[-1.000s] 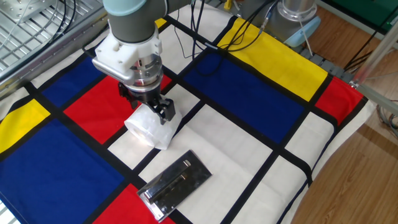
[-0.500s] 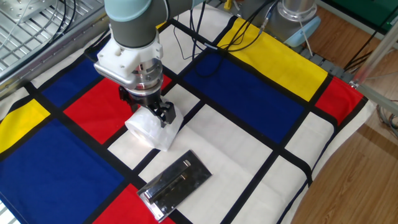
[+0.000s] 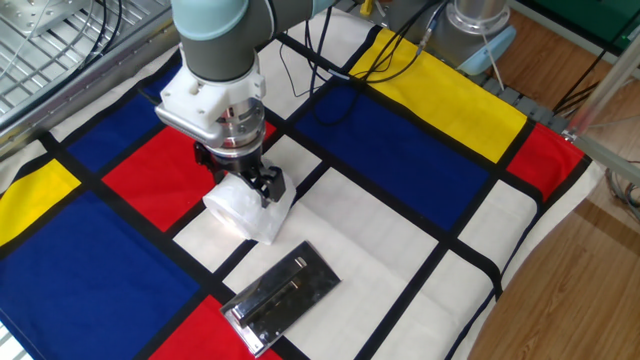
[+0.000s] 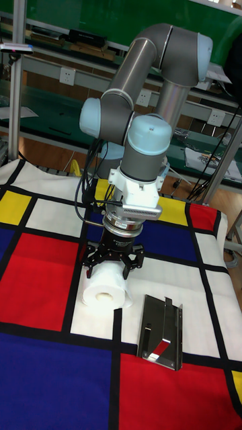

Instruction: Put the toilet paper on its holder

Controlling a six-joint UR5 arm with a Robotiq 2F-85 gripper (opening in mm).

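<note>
A robot gripper (image 4: 113,263) is reaching down over a white toilet paper roll (image 4: 105,289) lying on a white cloth square, its fingers (image 4: 91,267) straddling it. Whether they are pinching is unclear. The roll looks light and squashy, best gripped gently across its sides. The chrome holder (image 4: 162,331) is lying a short way from the fingers.

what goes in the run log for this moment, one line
stage: grasping | gripper: fingers down around toilet paper | roll: on white cloth square, core sideways | holder: flat on cloth, apart from roll, bare
</note>
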